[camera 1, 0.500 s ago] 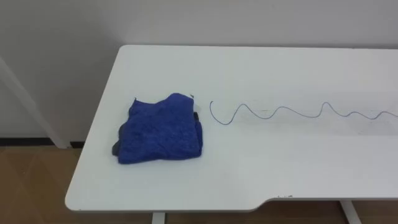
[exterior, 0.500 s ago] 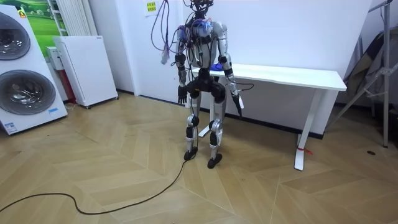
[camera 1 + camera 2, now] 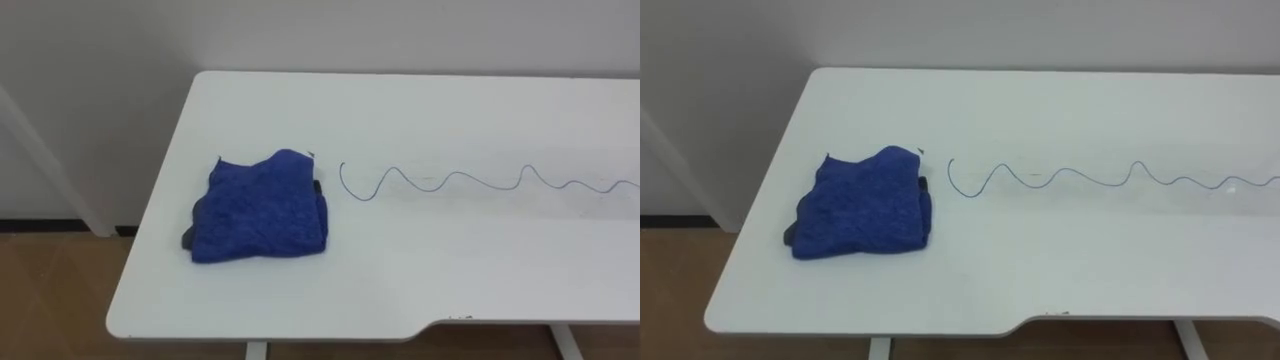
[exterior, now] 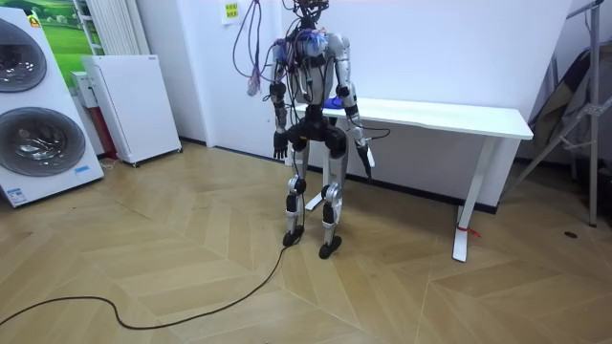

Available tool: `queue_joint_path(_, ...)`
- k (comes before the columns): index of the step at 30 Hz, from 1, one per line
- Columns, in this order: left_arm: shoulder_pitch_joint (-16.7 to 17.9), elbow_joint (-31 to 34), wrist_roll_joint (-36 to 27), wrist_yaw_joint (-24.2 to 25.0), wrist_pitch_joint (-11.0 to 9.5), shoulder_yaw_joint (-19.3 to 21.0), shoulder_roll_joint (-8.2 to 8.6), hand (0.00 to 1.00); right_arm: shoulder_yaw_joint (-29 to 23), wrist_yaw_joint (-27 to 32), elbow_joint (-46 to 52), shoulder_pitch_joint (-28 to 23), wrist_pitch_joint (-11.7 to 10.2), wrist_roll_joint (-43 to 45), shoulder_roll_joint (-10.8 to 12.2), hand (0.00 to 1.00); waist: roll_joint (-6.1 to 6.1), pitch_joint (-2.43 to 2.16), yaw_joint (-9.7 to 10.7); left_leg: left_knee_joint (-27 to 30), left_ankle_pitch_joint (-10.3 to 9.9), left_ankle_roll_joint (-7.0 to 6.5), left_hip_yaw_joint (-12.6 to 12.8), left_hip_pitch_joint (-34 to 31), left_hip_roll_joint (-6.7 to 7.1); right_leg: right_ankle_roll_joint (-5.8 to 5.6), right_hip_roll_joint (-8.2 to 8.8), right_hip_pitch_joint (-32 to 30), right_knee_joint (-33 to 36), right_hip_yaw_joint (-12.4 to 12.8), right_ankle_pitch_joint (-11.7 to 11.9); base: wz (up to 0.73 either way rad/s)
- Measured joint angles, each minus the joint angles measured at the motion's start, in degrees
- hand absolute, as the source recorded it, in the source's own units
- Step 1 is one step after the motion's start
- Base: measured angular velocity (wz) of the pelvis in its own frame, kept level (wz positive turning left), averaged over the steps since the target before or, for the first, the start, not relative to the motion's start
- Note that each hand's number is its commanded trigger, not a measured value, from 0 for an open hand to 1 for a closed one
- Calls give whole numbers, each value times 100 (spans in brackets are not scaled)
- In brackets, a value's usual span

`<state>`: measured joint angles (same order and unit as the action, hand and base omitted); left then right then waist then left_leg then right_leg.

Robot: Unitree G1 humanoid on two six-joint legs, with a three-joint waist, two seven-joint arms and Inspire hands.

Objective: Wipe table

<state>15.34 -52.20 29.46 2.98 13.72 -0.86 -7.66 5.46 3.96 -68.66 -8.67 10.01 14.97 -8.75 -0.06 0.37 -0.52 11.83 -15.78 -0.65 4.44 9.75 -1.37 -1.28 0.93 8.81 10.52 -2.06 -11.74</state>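
Cloth [image 3: 260, 208] on table [image 3: 450, 110]; left hand [image 4: 279, 148], right hand [image 4: 366, 160] hang apart

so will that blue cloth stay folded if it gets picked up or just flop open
Probably floppy: the blue cloth lies in soft, uneven folds, so lifted by one corner it would likely unfold and hang. Its thin layers suggest it is light for its bulk. The fuzzy weave should drag rather than slip on the smooth white table.

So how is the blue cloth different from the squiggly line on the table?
The blue cloth is a thick, crumpled bundle; the squiggly line is thin and flat on the surface. The cloth sits bunched near the left end, while the line stretches rightward out of view. Both are on the white table and look blue.
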Motion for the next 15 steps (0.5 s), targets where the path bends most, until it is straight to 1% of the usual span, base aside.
queue_joint_path(3,-22,-78,-2,0,5,19,6,0,-21,53,-32,30,4,-379,0,0,11,2,-3,-9,0,0,9,28,-1,0,-1,2,-2,-2,0,-1)
queue_joint_path(6,-37,-95,0,-1,26,68,2,0,-148,221,-66,34,6,-727,1,0,23,1,26,-14,0,0,-1,27,-3,0,-2,-12,6,8,0,0)
queue_joint_path(8,-48,-170,-1,-2,92,71,14,0,-324,481,-281,41,11,-1163,6,0,58,-2,74,-22,0,0,-22,54,-2,0,-1,49,6,9,0,4)
queue_joint_path(9,-53,-183,1,-2,106,75,15,0,-397,547,-304,24,10,-1333,8,0,67,4,80,-26,0,0,-27,69,-2,0,-2,51,4,15,0,0)
queue_joint_path(10,-48,-183,-1,-2,114,99,15,0,-613,695,-358,-27,1,-1712,11,0,94,10,97,-32,0,0,-27,86,-2,0,-5,35,2,32,0,5)
queue_joint_path(11,-32,-181,-3,-2,116,205,27,0,-936,848,-425,-43,-6,-2080,11,0,124,14,186,-34,0,0,-53,79,-2,0,-3,43,2,15,0,7)
queue_joint_path(12,-24,-174,-2,-2,123,268,28,0,-1118,932,-442,-54,-4,-2315,11,0,135,17,234,-41,0,0,-61,76,-2,0,-1,44,4,13,0,8)
queue_joint_path(14,6,-116,4,-2,131,591,18,0,-1834,1242,-403,-191,-18,-3206,-5,0,172,17,402,-52,0,0,-83,74,-3,0,-8,45,8,19,-1,2)
queue_joint_path(15,17,-82,6,-2,131,671,18,0,-1990,1318,-407,-224,-7,-3375,-15,0,174,16,452,-51,0,0,-81,75,-3,0,-9,46,9,18,-1,0)
